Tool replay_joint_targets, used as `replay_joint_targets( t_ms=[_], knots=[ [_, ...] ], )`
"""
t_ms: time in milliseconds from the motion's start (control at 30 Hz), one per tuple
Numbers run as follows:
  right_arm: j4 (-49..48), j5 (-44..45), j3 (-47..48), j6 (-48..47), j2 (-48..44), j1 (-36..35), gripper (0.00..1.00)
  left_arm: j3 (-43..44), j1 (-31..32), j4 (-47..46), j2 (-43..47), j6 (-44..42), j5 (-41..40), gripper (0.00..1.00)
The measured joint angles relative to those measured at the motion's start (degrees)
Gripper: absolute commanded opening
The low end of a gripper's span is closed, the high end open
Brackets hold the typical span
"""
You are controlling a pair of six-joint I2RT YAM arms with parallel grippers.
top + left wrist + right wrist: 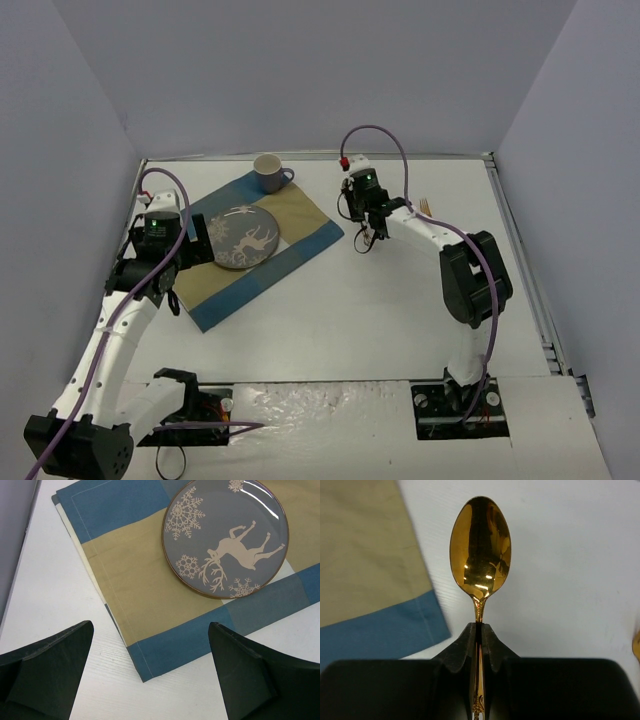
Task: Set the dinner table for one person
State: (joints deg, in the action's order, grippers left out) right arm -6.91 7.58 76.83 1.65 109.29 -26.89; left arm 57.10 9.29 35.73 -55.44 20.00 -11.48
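Note:
The white dinner table [380,310] carries a blue-and-tan striped placemat [300,222]. A grey plate with a deer pattern [245,238] sits on the placemat. A grey cup [268,172] stands at the mat's far corner. My right gripper [366,228] is shut on the handle of a gold spoon [481,547] and holds it just right of the placemat's blue edge [375,630]. My left gripper [188,265] is open and empty above the mat's left side. In its wrist view the plate [226,537] lies beyond the mat corner [150,660].
Another piece of gold cutlery [425,207] lies on the table to the right of the spoon. It shows at the right edge of the right wrist view [636,647]. Grey walls close in the table on three sides.

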Motion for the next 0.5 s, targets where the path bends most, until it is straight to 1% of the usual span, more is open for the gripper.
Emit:
replay_joint_targets(
  t_ms=[233, 500],
  knots=[
    [-0.4, -9.63, 9.24, -8.99, 3.36, -4.46, 0.0, 0.0, -0.45, 0.0, -0.14, -0.03, 0.01, 0.97],
    [0.68, -13.16, 18.61, -11.64, 12.83, -7.43, 0.0, 0.0, -1.1, -0.02, -0.92, -0.05, 0.01, 0.97]
  ],
)
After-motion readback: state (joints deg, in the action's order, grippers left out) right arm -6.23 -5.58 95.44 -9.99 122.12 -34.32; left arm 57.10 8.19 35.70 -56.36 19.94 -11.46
